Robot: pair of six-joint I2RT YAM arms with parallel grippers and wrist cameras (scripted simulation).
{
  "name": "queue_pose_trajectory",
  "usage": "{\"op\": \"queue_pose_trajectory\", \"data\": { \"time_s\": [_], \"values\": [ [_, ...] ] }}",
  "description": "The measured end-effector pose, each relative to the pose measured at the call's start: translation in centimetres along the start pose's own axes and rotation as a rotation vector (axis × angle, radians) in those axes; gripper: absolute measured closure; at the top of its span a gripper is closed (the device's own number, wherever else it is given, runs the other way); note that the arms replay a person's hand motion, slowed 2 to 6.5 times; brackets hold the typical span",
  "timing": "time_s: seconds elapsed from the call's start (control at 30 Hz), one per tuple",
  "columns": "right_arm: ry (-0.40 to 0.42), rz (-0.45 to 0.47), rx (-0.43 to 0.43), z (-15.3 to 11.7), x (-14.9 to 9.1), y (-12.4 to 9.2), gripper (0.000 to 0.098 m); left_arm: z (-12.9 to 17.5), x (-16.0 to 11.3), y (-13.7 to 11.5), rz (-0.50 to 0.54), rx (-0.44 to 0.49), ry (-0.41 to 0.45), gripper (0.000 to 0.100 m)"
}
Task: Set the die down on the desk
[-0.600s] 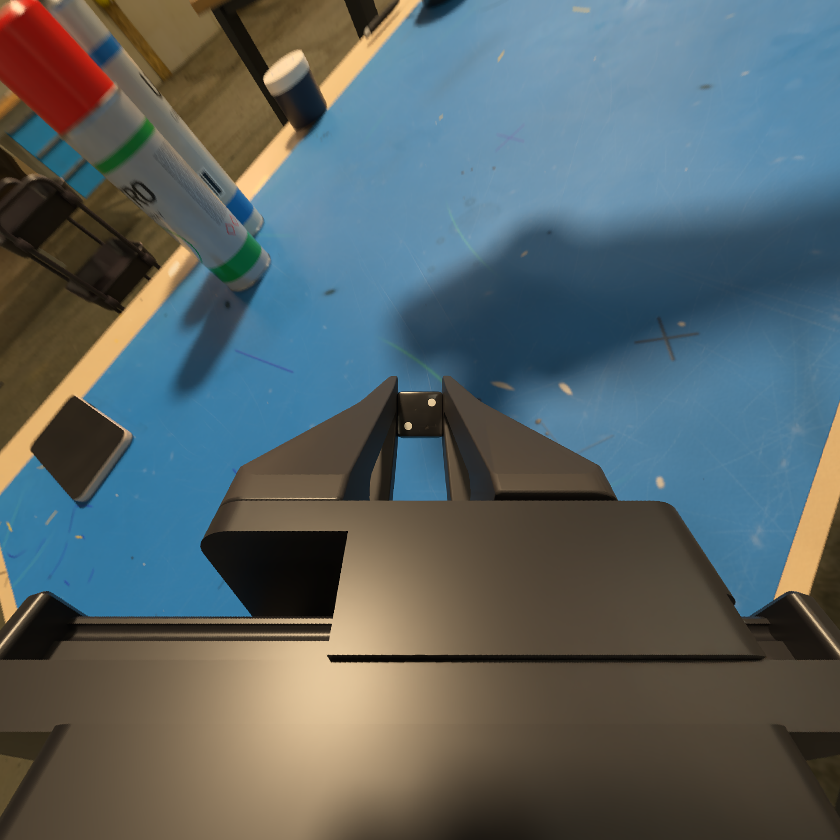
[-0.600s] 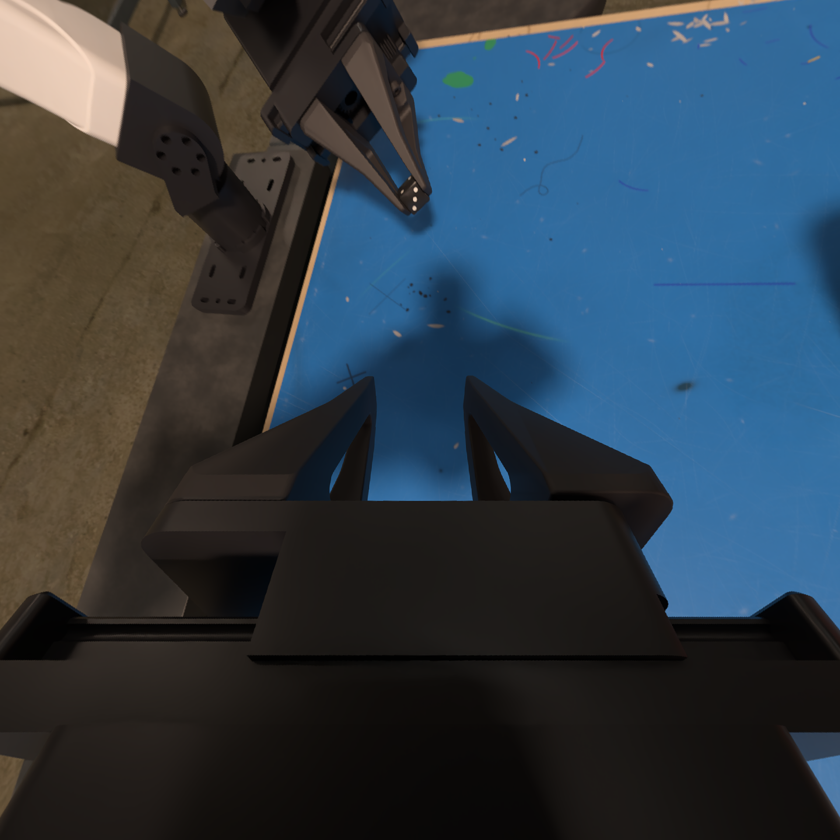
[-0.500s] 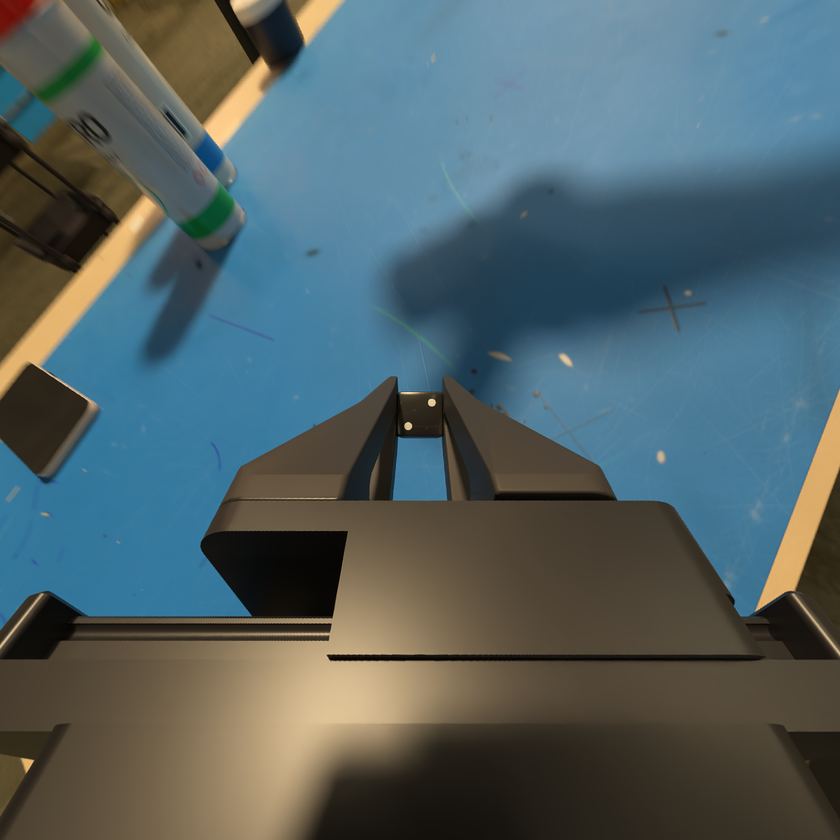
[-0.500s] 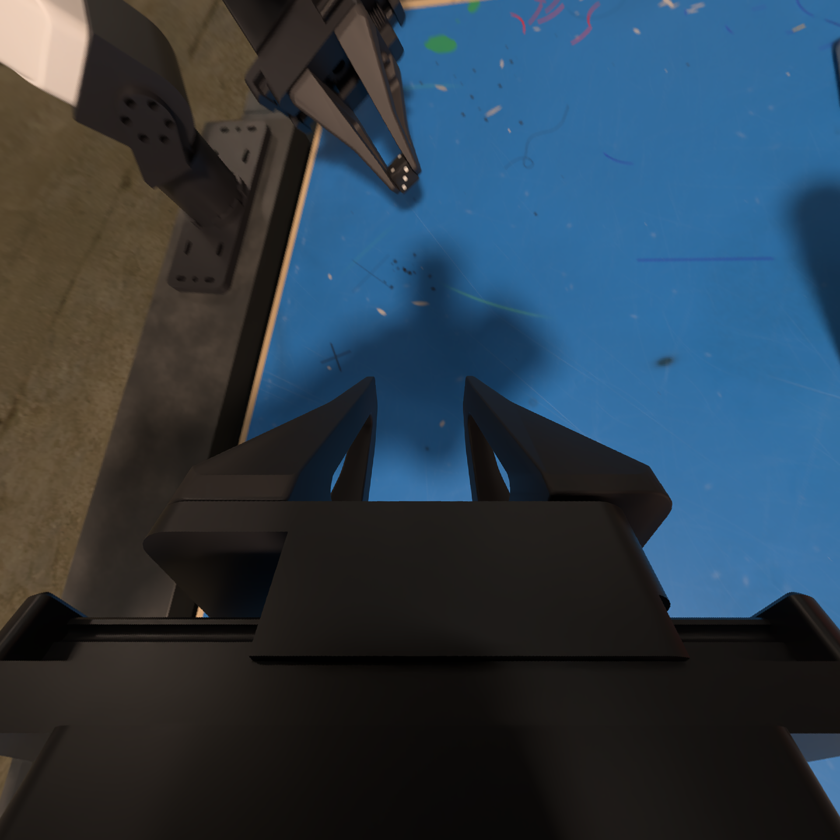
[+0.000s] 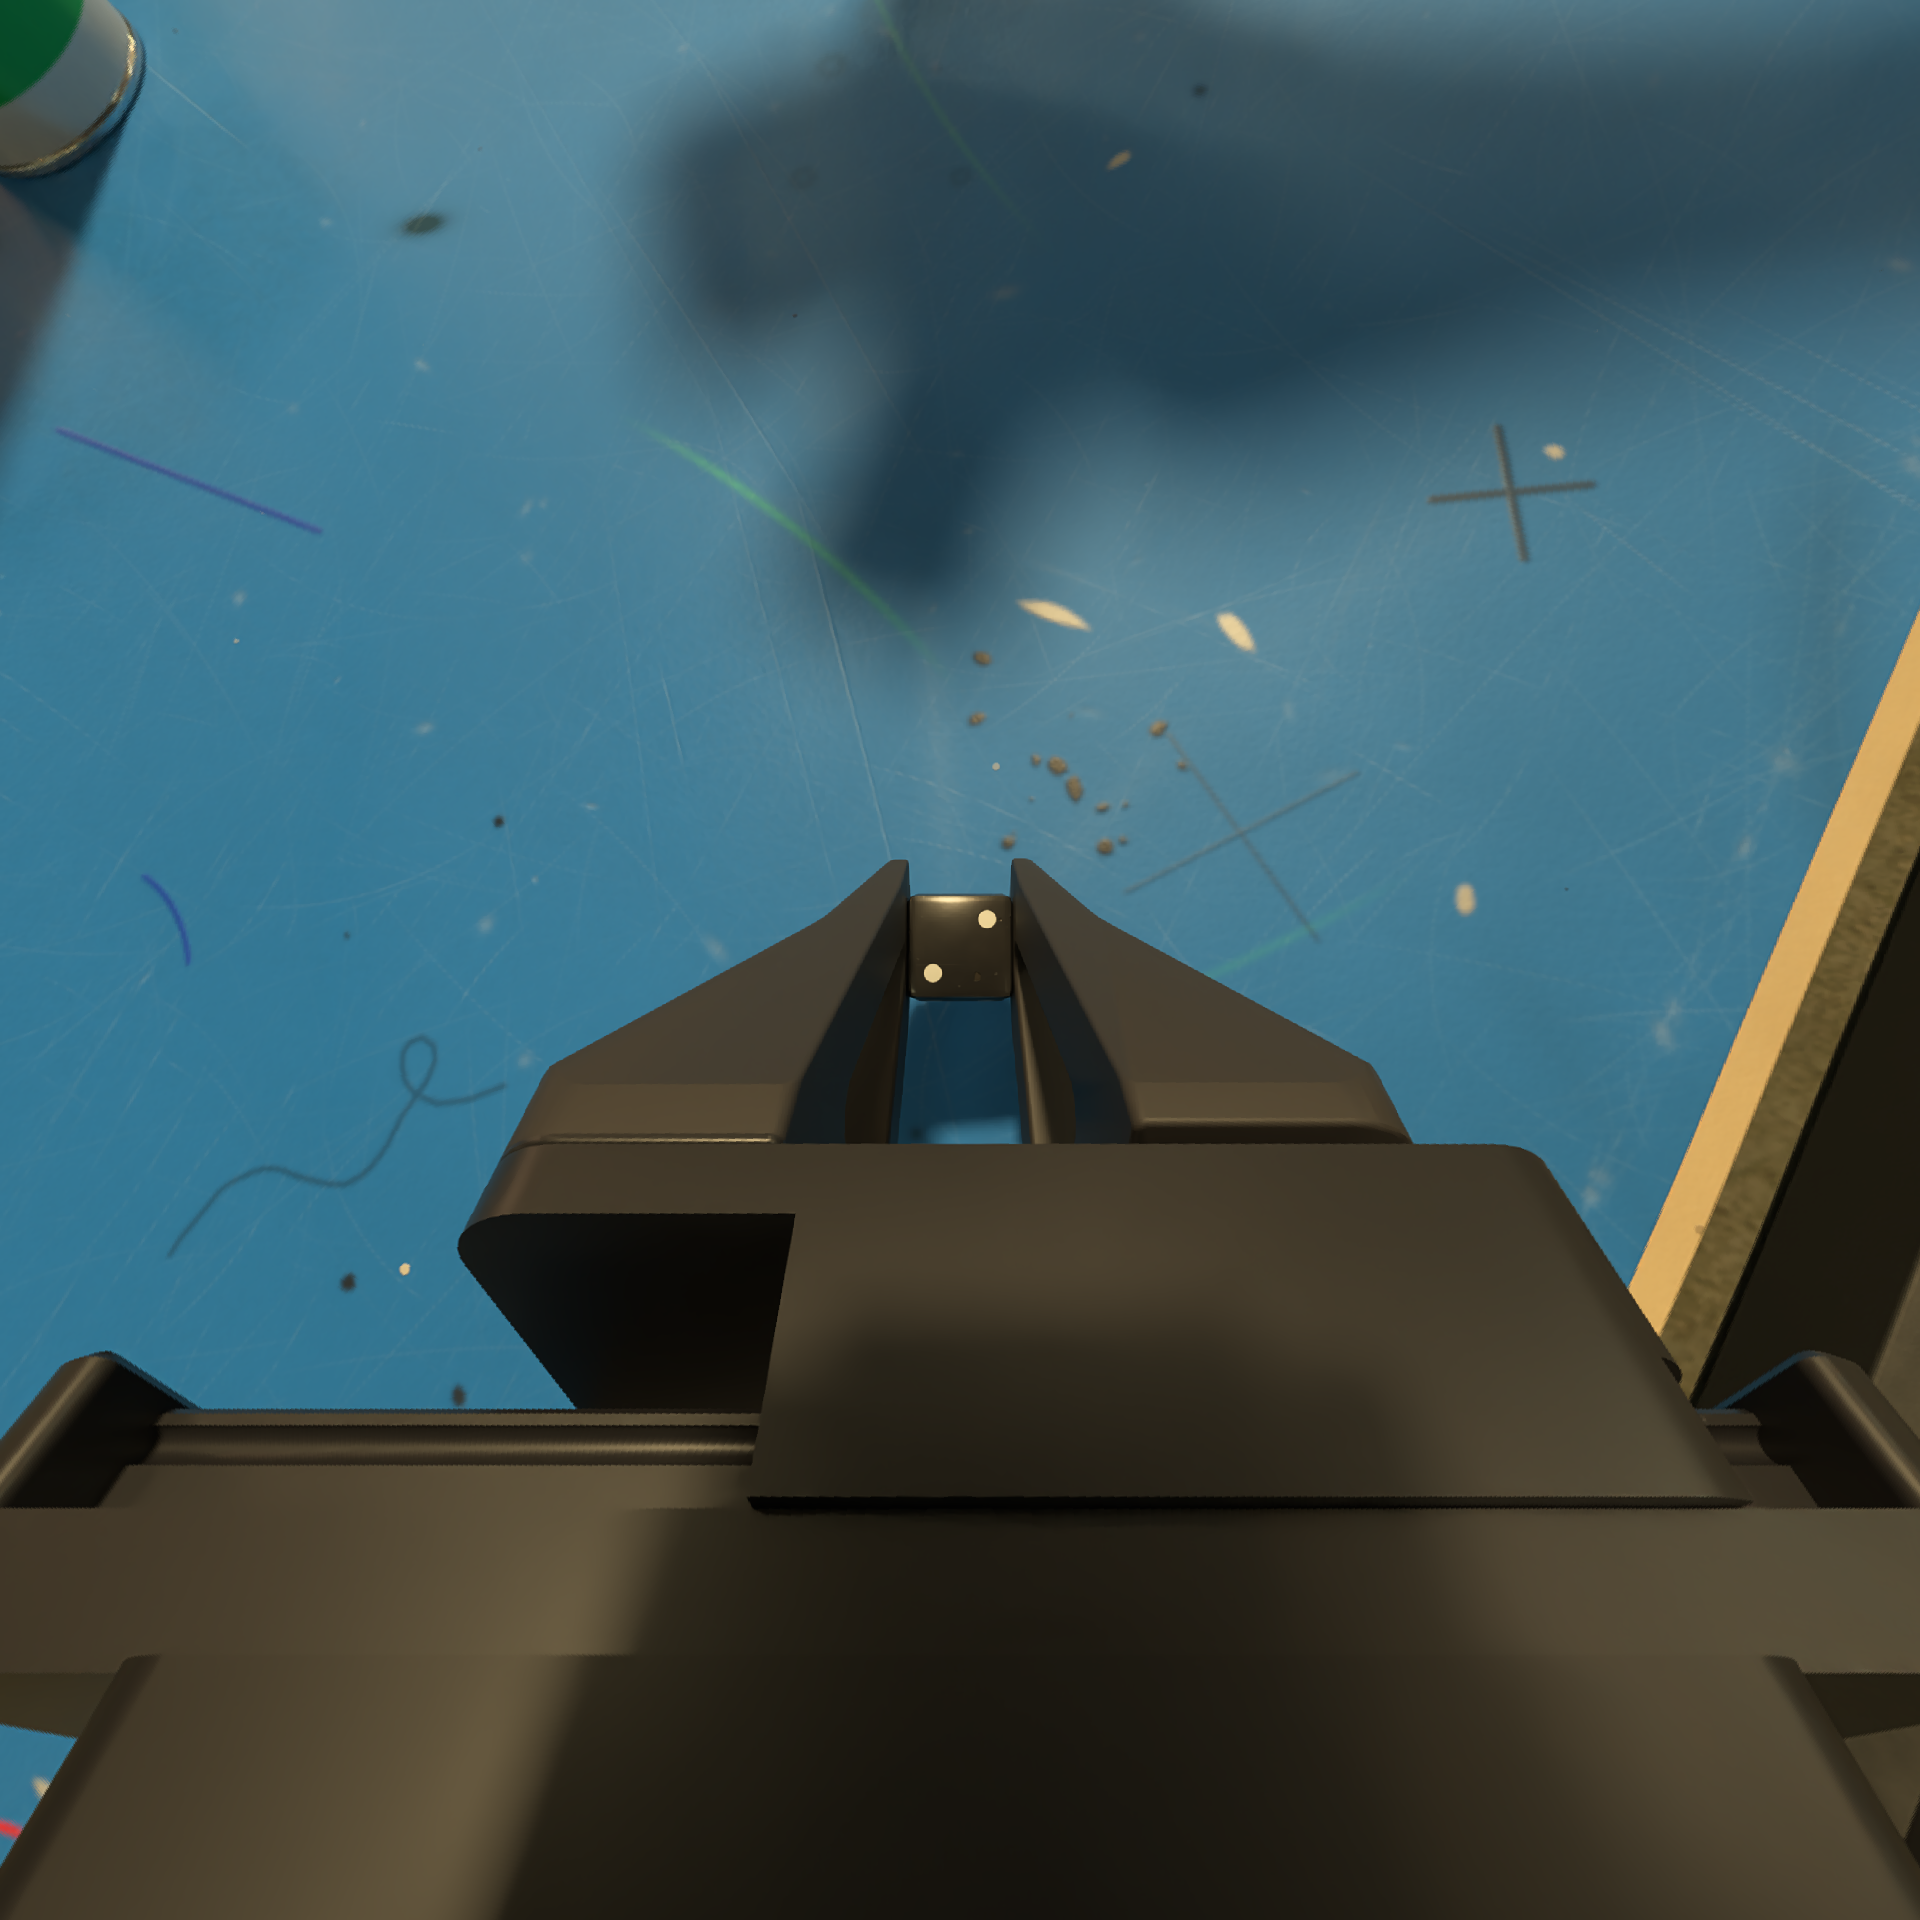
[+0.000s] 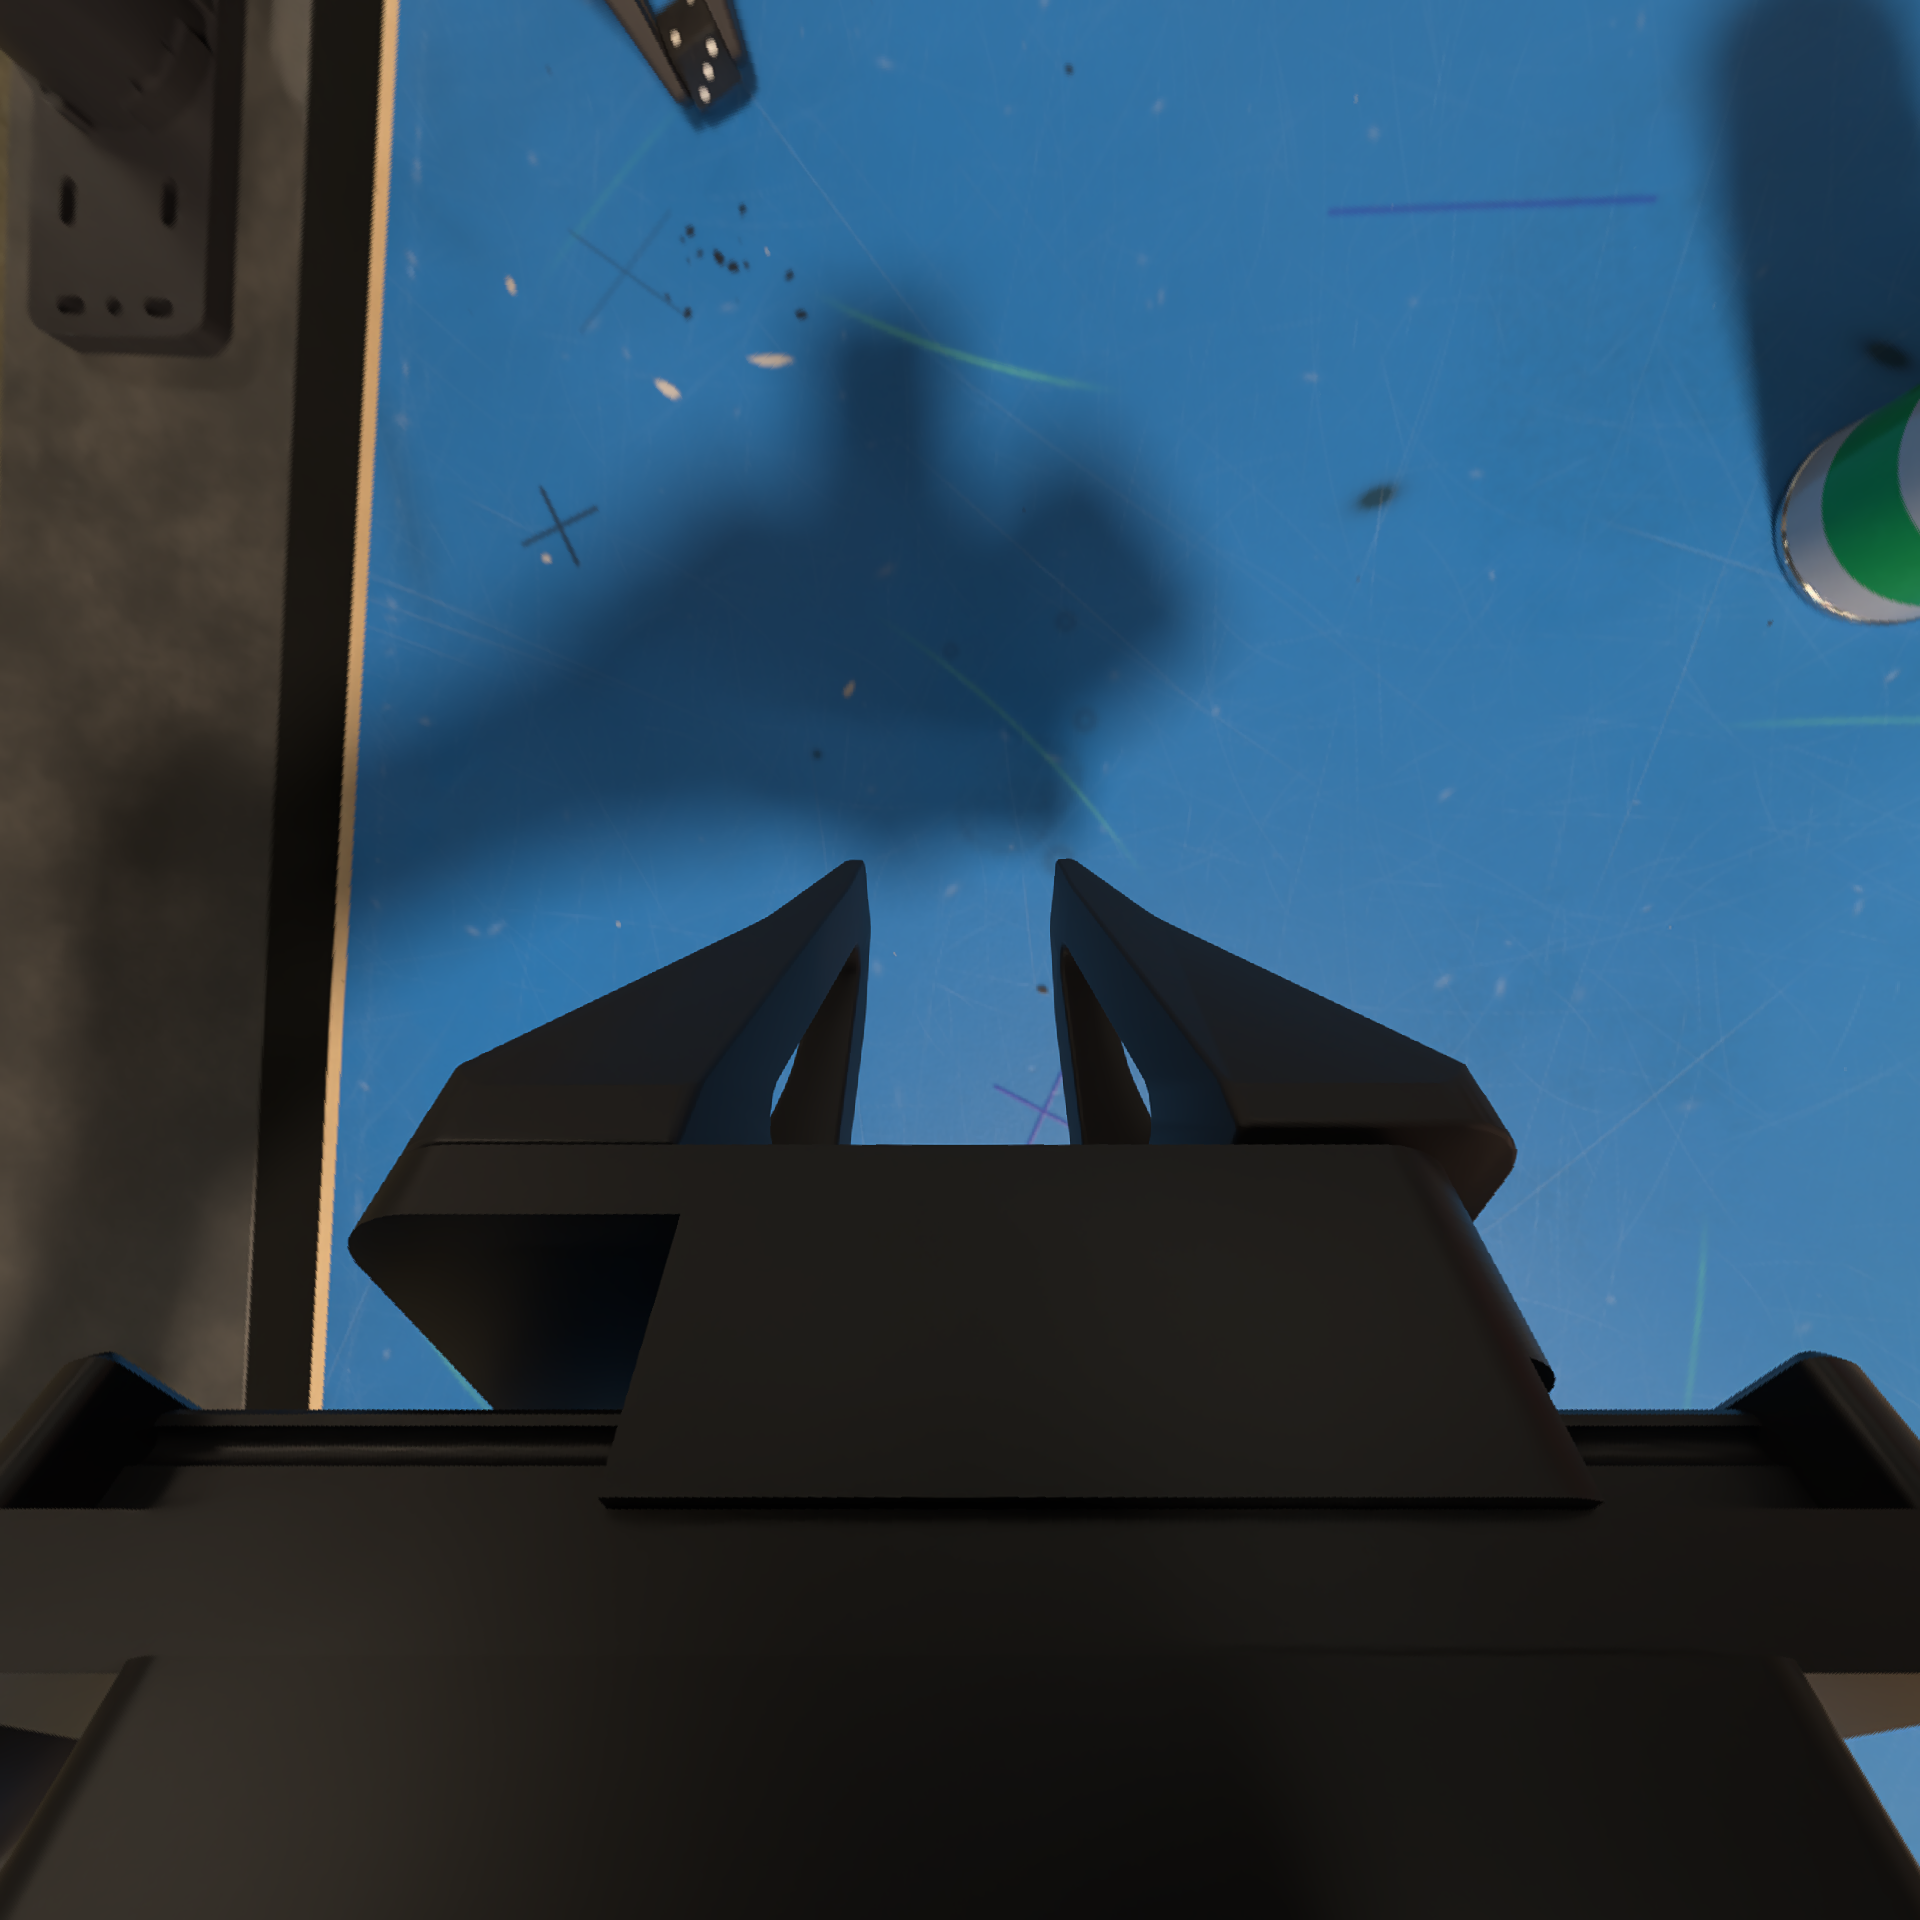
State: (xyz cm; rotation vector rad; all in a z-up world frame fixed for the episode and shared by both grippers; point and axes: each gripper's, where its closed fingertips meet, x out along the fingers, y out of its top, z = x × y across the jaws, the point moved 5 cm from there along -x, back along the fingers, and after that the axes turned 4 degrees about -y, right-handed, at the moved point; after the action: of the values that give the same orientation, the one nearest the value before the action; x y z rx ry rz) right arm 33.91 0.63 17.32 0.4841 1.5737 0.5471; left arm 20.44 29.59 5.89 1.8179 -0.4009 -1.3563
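A small black die (image 5: 960, 945) with pale pips is pinched between the fingertips of my left gripper (image 5: 960, 883), which is shut on it and hangs low over the blue desk (image 5: 520, 675). The die also shows in the right wrist view (image 6: 698, 57) at the top edge, held between the left gripper's fingers (image 6: 649, 42) close above the desk. My right gripper (image 6: 958, 868) is open and empty, above the desk (image 6: 1351, 831) and well back from the die.
A white marker with a green band stands at the left wrist view's top left (image 5: 52, 94) and the right wrist view's right edge (image 6: 1860, 509). The desk's tan edge (image 5: 1787, 997) runs close on the right. A dark mounting base (image 6: 125, 208) lies beyond the desk edge.
My left gripper has come down toward the desk with the die still in it. The blue-banded marker, the black pad and the cup have slid out of its view. My right gripper has tilted downward and stays open.
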Motion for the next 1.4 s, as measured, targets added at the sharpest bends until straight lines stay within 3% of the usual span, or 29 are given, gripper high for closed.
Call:
{"op": "queue_pose_trajectory", "data": {
  "time_s": [0.6,1.1,1.4],
  "values": [
    [0.023,-0.132,-0.058,1.8,0.8,-2.6,0.0692,-0.1,-0.2,-0.3,0.004,-0.048,-0.044,0.084],
    [0.066,-0.175,-0.083,2.0,1.7,-3.6,0.0698,0.2,0.9,-0.6,-0.089,-0.03,-0.075,0.084],
    [0.076,-0.197,-0.104,1.8,2.0,-4.1,0.0699,0.2,1.0,-0.6,-0.094,-0.034,-0.087,0.084]
  ]
}}
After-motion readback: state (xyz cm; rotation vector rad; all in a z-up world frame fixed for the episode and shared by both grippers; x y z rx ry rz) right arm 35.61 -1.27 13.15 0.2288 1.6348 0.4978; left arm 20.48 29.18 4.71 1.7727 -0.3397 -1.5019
